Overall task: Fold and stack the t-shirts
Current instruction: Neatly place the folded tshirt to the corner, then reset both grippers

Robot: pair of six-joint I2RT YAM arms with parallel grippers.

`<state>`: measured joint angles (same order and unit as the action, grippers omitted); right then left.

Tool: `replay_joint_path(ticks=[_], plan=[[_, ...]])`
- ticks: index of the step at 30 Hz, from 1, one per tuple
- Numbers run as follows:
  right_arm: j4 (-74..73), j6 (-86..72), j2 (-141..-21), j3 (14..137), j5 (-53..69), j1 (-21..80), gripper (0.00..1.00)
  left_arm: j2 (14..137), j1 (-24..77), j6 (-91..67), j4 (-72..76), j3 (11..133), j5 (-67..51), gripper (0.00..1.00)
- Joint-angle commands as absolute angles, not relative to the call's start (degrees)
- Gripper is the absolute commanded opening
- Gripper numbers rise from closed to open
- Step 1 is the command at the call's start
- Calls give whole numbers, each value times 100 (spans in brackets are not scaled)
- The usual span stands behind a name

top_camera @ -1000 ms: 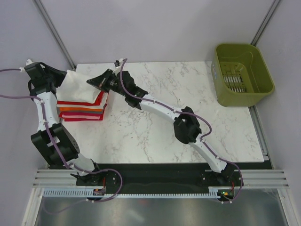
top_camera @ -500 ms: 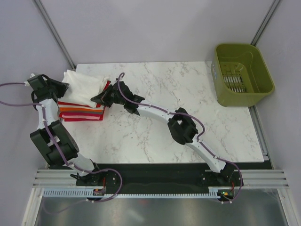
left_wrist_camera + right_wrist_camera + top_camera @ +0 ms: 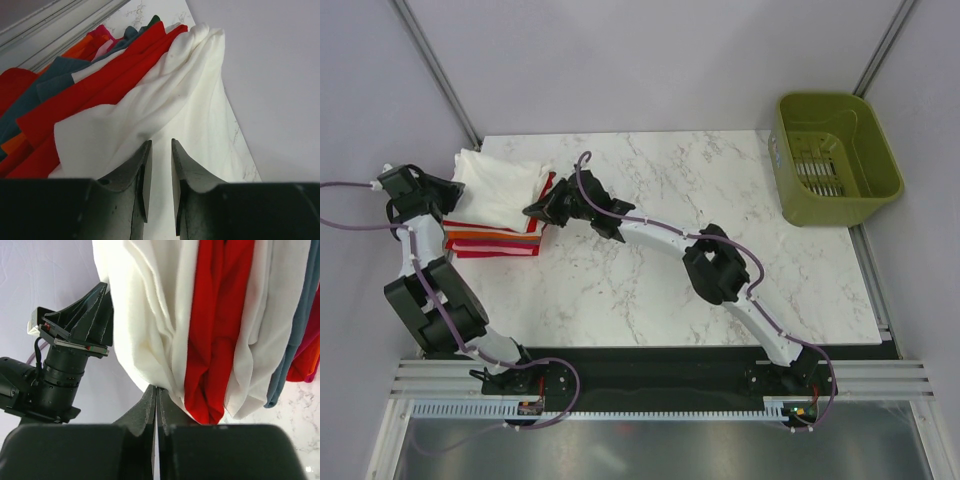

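Observation:
A plain white t-shirt (image 3: 498, 185) lies on top of a stack of folded t-shirts (image 3: 490, 242) in red, orange, white and grey at the table's left side. My right gripper (image 3: 531, 210) is at the stack's right edge. In the right wrist view its jaws (image 3: 156, 388) are shut with the tips in the white shirt's (image 3: 145, 315) edge, beside a red shirt (image 3: 220, 315). My left gripper (image 3: 450, 190) is at the stack's left edge. Its jaws (image 3: 161, 142) stand slightly open, tips just short of the white shirt's (image 3: 150, 100) border, nothing between them.
An olive-green plastic basket (image 3: 835, 160) stands off the table's back right corner. The marble table (image 3: 720, 190) stretches to the right of the stack. A grey wall and a metal post (image 3: 430, 70) stand close behind the left arm.
Both grippers lowered the white shirt onto the stack. The left gripper came down and a little toward the front. The right gripper came down to the stack's right edge.

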<state>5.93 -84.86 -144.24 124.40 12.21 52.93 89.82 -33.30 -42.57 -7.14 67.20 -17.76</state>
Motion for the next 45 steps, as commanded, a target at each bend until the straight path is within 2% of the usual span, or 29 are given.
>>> replay_joint_path(ticks=[1, 4, 8, 13, 17, 25, 31, 35, 38, 45], plan=[[703, -7982, -13826, 12490, 1265, 5177, 8, 8640, -3454, -4263, -799, 7013, -1415, 29], [764, -7605, -13422, 12235, 1266, 5063, 19, 8543, -3454, -4263, -844, 7163, -1547, 30], [1167, -7260, -12666, 11324, 1441, 4835, 24, 8210, -3428, -4342, -835, 7146, -1749, 32], [1818, -7032, -11710, 9874, 1565, 4465, 23, 8235, -3349, -4798, -617, 7050, -2530, 32], [1977, -6768, -11233, 9248, 1582, 4307, 22, 8779, -3331, -5396, -36, 7057, -3190, 30], [2118, -6600, -10556, 8176, 1783, 4096, 19, 9237, -3621, -4931, -404, 7154, -2584, 29], [2346, -6732, -10424, 7752, 1924, 3990, 17, 9598, -3665, -4983, -484, 7040, -2479, 27], [2443, -6759, -10319, 7699, 2022, 3911, 16, 9300, -3665, -5001, -510, 7040, -2276, 28], [2470, -6759, -10248, 7708, 1986, 3858, 16, 9141, -3578, -5176, -466, 7180, -2705, 28], [2610, -6882, -10292, 7752, 2109, 3788, 15, 8947, -3104, -5502, -177, 7339, -2760, 28]])
